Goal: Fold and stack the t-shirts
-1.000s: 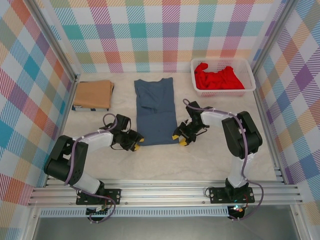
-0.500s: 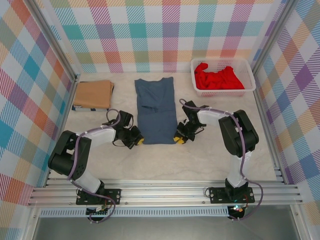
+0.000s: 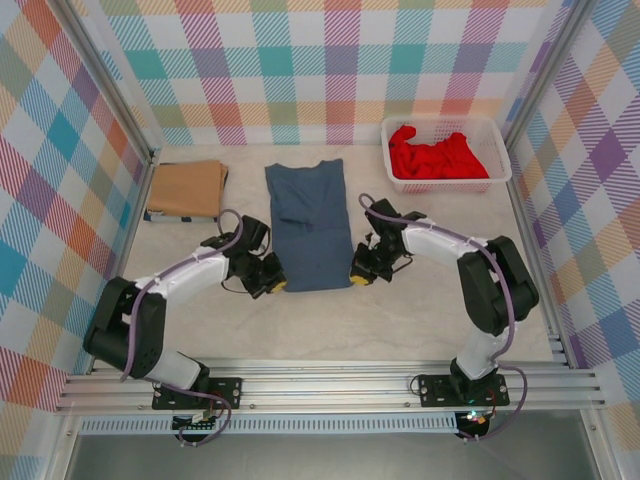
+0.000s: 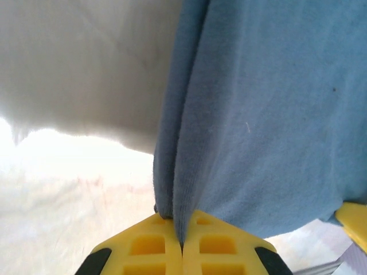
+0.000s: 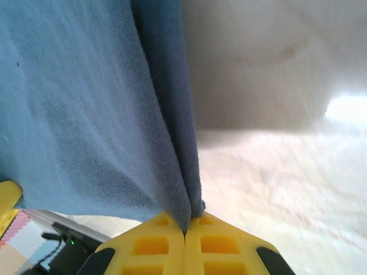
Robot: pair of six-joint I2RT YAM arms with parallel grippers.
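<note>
Your left gripper (image 3: 277, 285): yellow jaws pressed together, pinching near left corner of slate blue soft cloth t-shirt (image 3: 308, 225). Your right gripper (image 3: 358, 278): jaws clamped on near right corner (wrist views show hem bunched between pads). Shirt lies lengthwise mid-table. Folded tan-brown cloth t-shirt (image 3: 185, 188) far left. Crumpled bright red t-shirt (image 3: 435, 157) inside white slotted plastic basket (image 3: 500, 152), far right.

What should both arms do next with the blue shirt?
Probably raise both together and carry the near hem toward the far end, folding it in half: the left fingers and right fingers are each shut on a near corner of the blue shirt, which lies flat as a long strip.
</note>
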